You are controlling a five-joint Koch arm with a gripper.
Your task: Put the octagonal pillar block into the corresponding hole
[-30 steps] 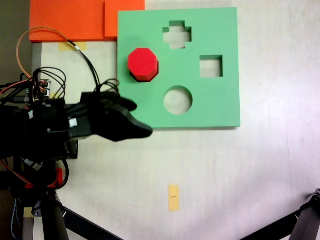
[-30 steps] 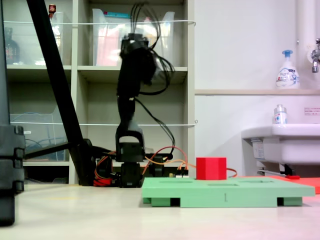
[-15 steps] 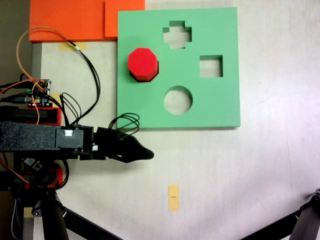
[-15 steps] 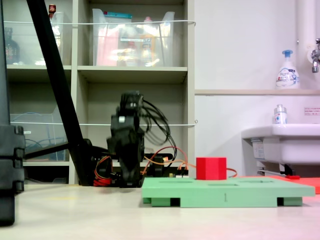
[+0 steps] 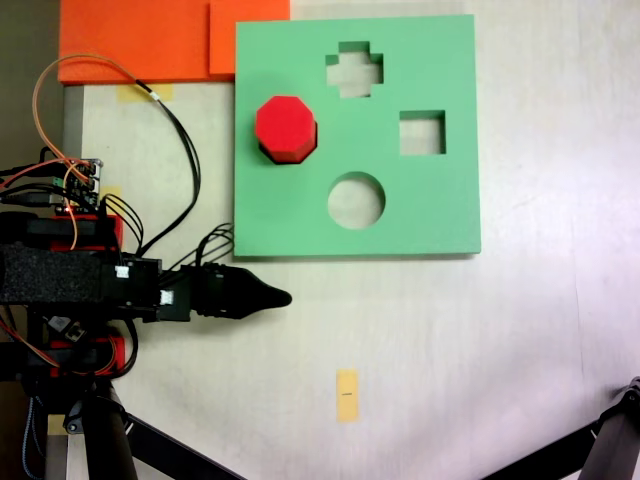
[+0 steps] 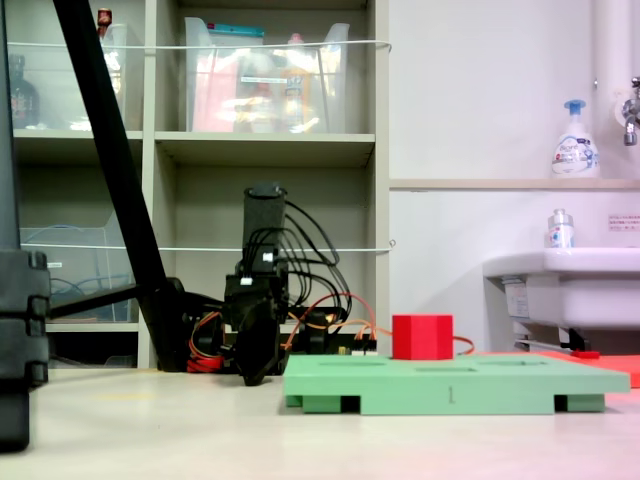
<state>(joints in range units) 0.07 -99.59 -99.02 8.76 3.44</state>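
Note:
The red octagonal pillar block (image 5: 286, 127) stands upright on the left part of the green foam board (image 5: 440, 215). In a fixed view the block (image 6: 422, 337) rises above the board's top (image 6: 500, 380). The block covers the board beneath it, so the corresponding hole is hidden. My gripper (image 5: 280, 297) lies low over the table just below the board's lower left corner, pointing right. Its black jaws come to a single point with nothing between them. From the front, the gripper (image 6: 255, 378) hangs down close to the tabletop, left of the board.
The board has a cross cutout (image 5: 354, 69), a square cutout (image 5: 422, 132) and a round cutout (image 5: 356, 200). Orange foam sheets (image 5: 150, 40) lie at the top left. A yellow tape mark (image 5: 346, 394) sits on the table below. Tripod legs (image 5: 150, 440) cross the lower corners.
The arm has folded down from a raised pose over the board's left edge to a low pose below the board. The gripper tip drew back slightly left. The block has not moved.

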